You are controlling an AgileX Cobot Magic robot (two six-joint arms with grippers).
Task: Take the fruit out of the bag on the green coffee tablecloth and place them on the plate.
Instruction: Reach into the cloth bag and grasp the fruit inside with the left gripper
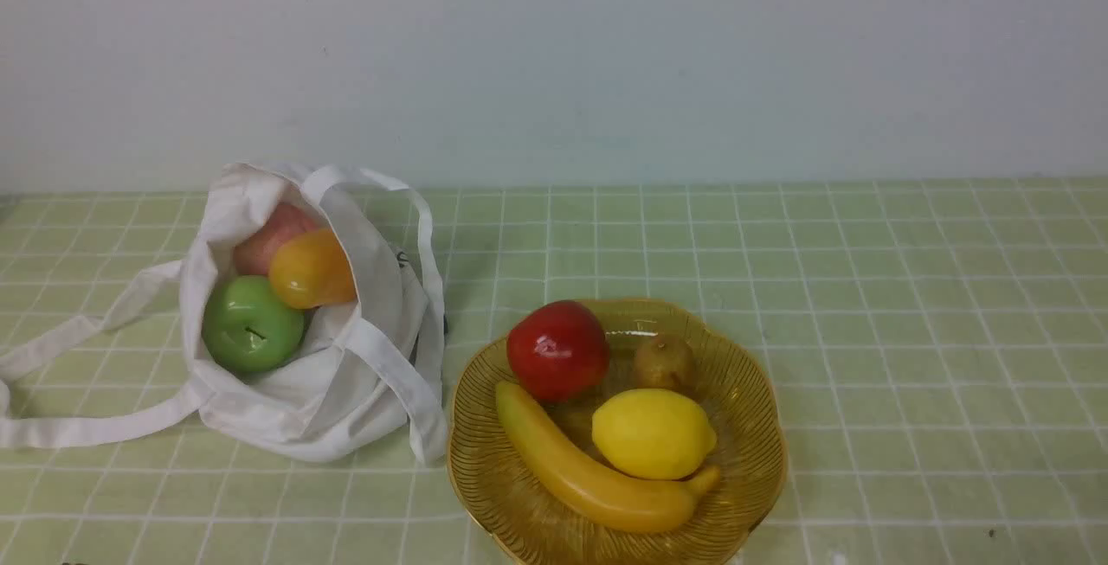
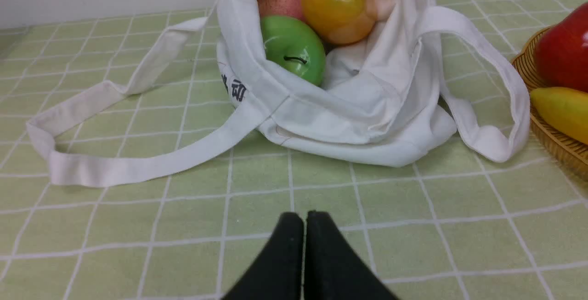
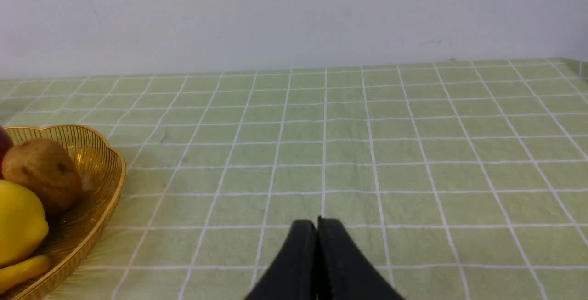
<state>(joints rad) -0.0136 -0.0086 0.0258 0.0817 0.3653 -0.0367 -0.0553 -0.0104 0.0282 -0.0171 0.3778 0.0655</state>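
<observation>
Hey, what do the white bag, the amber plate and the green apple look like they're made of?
Bag: soft matte cloth, likely cotton canvas; it slumps and creases.
Plate: see-through amber, ribbed; probably glass or clear plastic.
Green apple: likely plastic; glossy with sharp highlights.

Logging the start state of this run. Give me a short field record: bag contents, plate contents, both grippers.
plate: amber ribbed glass dish
on plate: red apple, banana, lemon, brown kiwi-like fruit
bag: white cloth tote, open, on green checked tablecloth, left of plate
in bag: green apple, mango, peach
left gripper: shut, empty, facing the bag
right gripper: shut, empty
task status: no bag fruit on plate yet
</observation>
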